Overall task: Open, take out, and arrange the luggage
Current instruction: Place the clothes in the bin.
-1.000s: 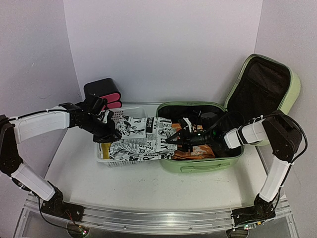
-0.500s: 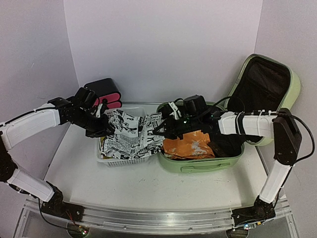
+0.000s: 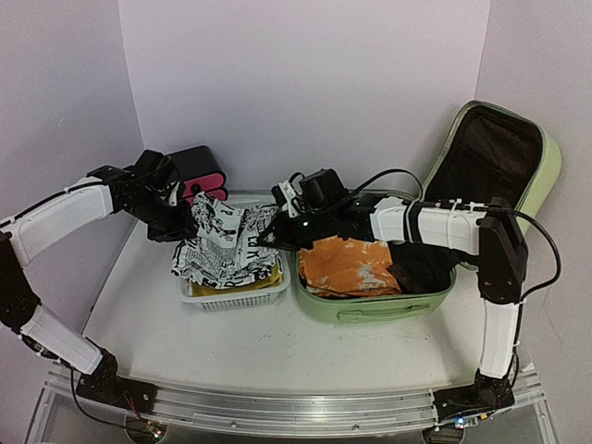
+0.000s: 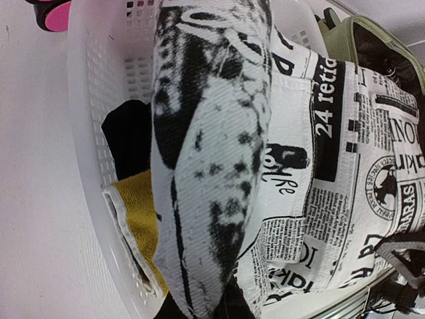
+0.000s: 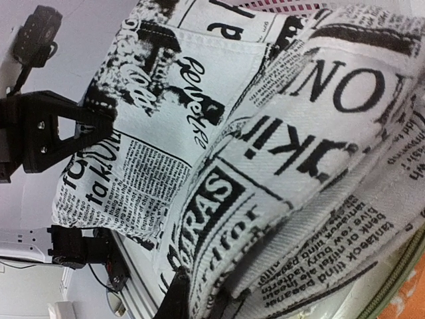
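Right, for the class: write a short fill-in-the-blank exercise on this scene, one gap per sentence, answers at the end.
1. The lid of the suitcase stands ____.
2. The left gripper and right gripper hold the printed cloth over the white ____.
3. The bright garment lying in the suitcase is ____.
4. The black box behind the left arm has ____ drawer fronts.
Answers: open; basket; orange; pink.

Pale booth around a white worktop
We see a plain back wall (image 3: 305, 92), a left wall (image 3: 55, 102) and a right wall (image 3: 546, 55) enclosing the evenly lit worktop (image 3: 277, 356), with a metal rail (image 3: 296, 405) along its near edge.
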You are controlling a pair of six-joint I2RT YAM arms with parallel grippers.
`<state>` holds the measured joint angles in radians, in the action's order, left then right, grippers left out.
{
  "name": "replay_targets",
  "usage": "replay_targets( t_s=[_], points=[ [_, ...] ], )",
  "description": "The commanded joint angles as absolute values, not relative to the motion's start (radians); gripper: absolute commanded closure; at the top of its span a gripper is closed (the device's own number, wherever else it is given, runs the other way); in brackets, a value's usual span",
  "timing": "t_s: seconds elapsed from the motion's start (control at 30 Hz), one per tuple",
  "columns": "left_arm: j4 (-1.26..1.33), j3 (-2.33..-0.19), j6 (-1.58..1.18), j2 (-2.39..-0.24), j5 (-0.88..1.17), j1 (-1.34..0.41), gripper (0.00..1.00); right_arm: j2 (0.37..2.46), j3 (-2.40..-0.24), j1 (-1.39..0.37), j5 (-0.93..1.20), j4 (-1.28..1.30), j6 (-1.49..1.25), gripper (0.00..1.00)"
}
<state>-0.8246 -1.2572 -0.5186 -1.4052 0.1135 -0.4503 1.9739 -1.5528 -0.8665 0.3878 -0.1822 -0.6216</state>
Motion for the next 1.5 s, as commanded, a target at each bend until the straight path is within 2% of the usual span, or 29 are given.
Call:
replay_targets(
  t_s=[0.0, 0.5, 0.7, 0.83, 1.1, 1.17, 1.2, 1.23, 1.27, 1.33, 1.37, 1.4, 1.43, 1.47],
  points=[
    [-0.797, -1.370, -0.479, -1.456, 0.169, -0.407, 1.00, 2.010, -1.691, -0.903, 0.287, -0.186, -0.548, 1.00],
    [-0.786, -1.362, -0.489, -1.533, 0.117, -0.398, 1.00, 2.183, -1.901, -0.903, 0.139, -0.064, -0.471, 1.00],
    [-0.770, -1.309, -0.538, -1.454, 0.171, -0.399, 1.00, 2.206, -1.956, -0.894, 0.056, -0.018, -0.435, 1.00],
    [-0.767, -1.274, -0.511, -1.424, 0.092, -0.399, 1.00, 2.216, -1.976, -0.888, 0.082, -0.011, -0.437, 1.00],
    [-0.661, -1.259, -0.497, -1.536, 0.021, -0.399, 1.00, 2.247, -1.989, -0.887, 0.044, -0.006, -0.446, 1.00],
    [-0.656, -1.262, -0.494, -1.556, 0.009, -0.398, 1.00, 2.255, -1.991, -0.885, 0.027, -0.002, -0.452, 0.96],
    [-0.654, -1.261, -0.493, -1.562, 0.009, -0.398, 1.00, 2.253, -1.984, -0.884, 0.017, -0.002, -0.452, 0.89],
    [-0.654, -1.258, -0.488, -1.565, 0.015, -0.398, 1.00, 2.245, -1.973, -0.884, 0.009, -0.002, -0.452, 0.75],
    [-0.656, -1.255, -0.479, -1.564, 0.029, -0.398, 0.98, 2.229, -1.955, -0.884, 0.003, -0.002, -0.452, 0.64],
    [-0.660, -1.244, -0.463, -1.544, 0.048, -0.399, 0.86, 2.184, -1.901, -0.884, -0.035, -0.002, -0.445, 0.54],
    [-0.663, -1.233, -0.456, -1.520, 0.049, -0.399, 0.73, 2.163, -1.886, -0.884, -0.045, -0.002, -0.439, 0.51],
    [-0.664, -1.222, -0.456, -1.494, 0.042, -0.398, 0.64, 2.147, -1.880, -0.883, -0.051, -0.002, -0.433, 0.48],
    [-0.663, -1.212, -0.454, -1.466, 0.031, -0.399, 0.47, 2.131, -1.873, -0.884, -0.052, -0.002, -0.426, 0.45],
    [-0.665, -1.205, -0.451, -1.436, 0.020, -0.398, 0.40, 2.114, -1.866, -0.884, -0.055, -0.002, -0.422, 0.41]
  ],
)
